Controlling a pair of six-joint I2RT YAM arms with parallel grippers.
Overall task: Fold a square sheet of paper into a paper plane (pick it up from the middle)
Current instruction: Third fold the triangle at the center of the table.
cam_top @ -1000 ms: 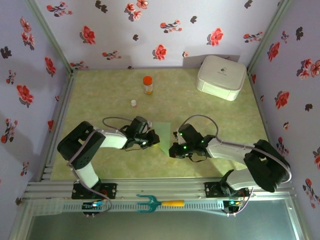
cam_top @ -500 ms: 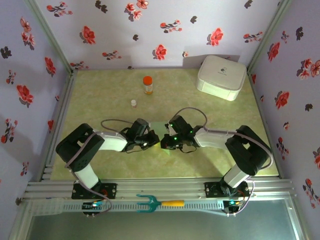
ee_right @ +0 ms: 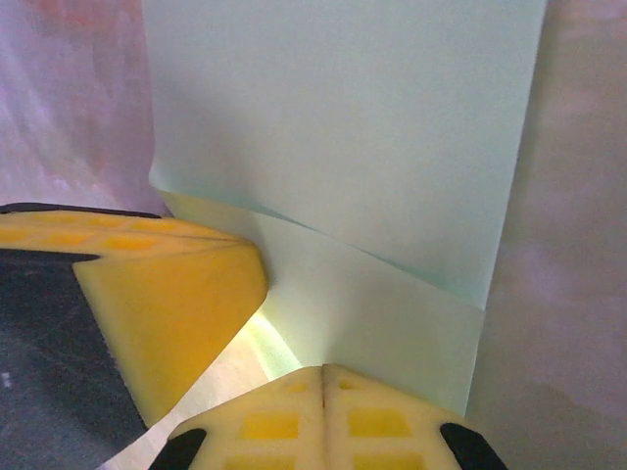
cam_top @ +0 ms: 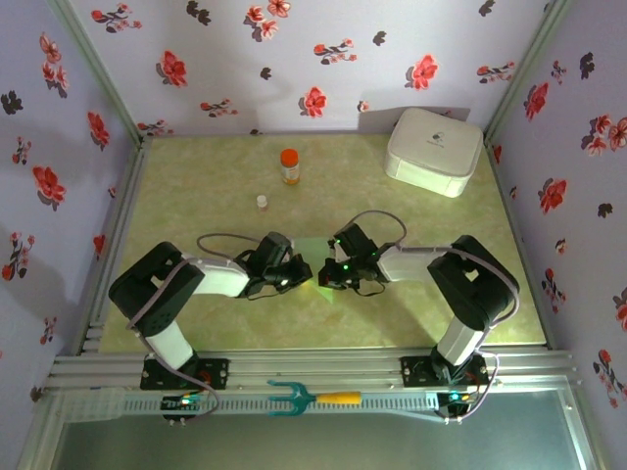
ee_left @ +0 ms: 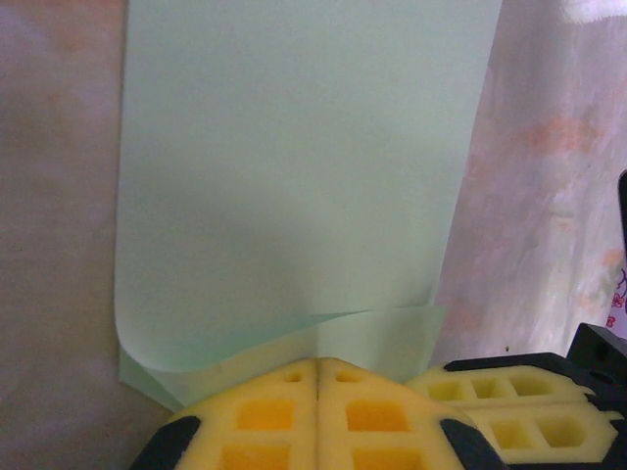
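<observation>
Tabletop (cam_top: 196, 186) centre: left tool (ee_left: 318, 367) and right tool (ee_right: 323, 372), both closed, are flattening a fold in the square sheet of paper (ee_left: 294, 176); next probably needs creasing along it.

Soft, even light; hazy wrist views, faint shadow on the paper (ee_left: 294, 176)

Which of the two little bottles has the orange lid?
The taller bottle, standing farther back toward the flowery wall. The other bottle is smaller, has a whitish cap, and stands nearer the front, slightly left.
</observation>
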